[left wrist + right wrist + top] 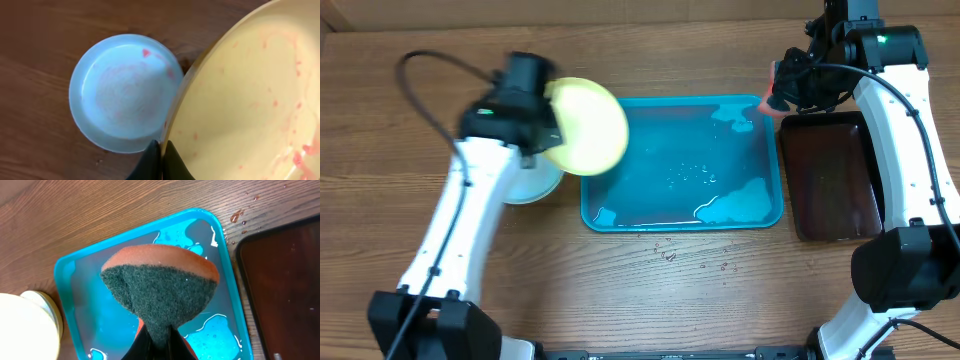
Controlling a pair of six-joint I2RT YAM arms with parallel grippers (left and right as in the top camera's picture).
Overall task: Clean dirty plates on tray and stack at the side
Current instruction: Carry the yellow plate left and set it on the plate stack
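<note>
Left gripper (161,149) pinches a red-streaked yellow plate (250,90) over the blue plate (122,92); right gripper (156,336) squeezes a sponge (160,287); tray (660,140) holds no plates, so stacking looks nearly done

Red-streaked yellow plate (250,90), turquoise tray (660,130)

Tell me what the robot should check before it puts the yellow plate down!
1. Left gripper pinching yellow plate by its rim: ok.
2. Yellow plate clean: not ok, red streaks on it.
3. Blue plate on the table clean: not ok, faint red smears.
4. Right gripper holding sponge: ok.
5. Yellow plate centred over blue plate: not ok, it is off to one side.
</note>
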